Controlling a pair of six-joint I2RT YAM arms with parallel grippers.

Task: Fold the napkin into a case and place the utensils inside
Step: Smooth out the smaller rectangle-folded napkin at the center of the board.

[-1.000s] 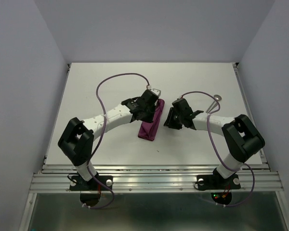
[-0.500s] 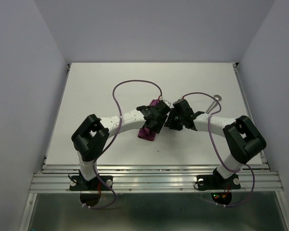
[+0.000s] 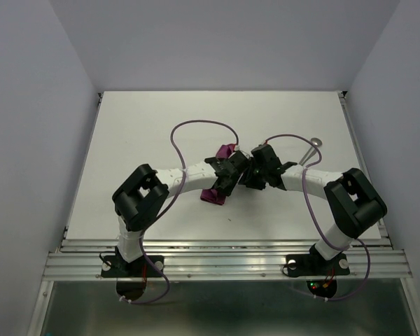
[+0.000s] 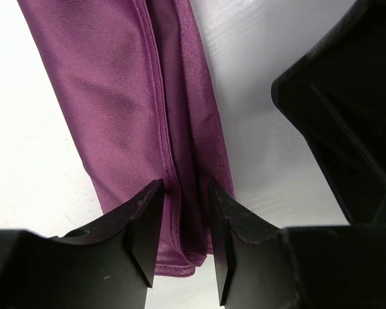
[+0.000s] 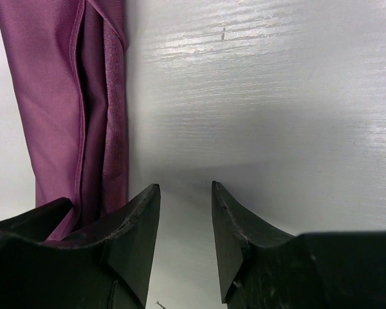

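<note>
The napkin is folded into a narrow plum-purple case (image 3: 212, 195) in the middle of the table, and its far end shows beyond my left wrist. In the left wrist view the case (image 4: 116, 96) runs lengthwise with a hemmed fold. My left gripper (image 4: 185, 187) is open, and its fingers straddle the right-hand fold near the case's end. My right gripper (image 5: 185, 187) is open and empty over bare table, just right of the case (image 5: 58, 96). The utensils (image 3: 311, 149) lie at the right rear: a spoon bowl and thin handles, too small to tell apart.
The two grippers sit almost touching above the case (image 3: 239, 170). The right gripper's black body (image 4: 347, 116) fills the right side of the left wrist view. Purple cables loop over both arms. The white table (image 3: 147, 126) has raised rails at its left and right edges.
My left gripper has moved down and toward the near end of the case, and now covers its middle. The right arm has barely moved. The case and utensils lie as before.
</note>
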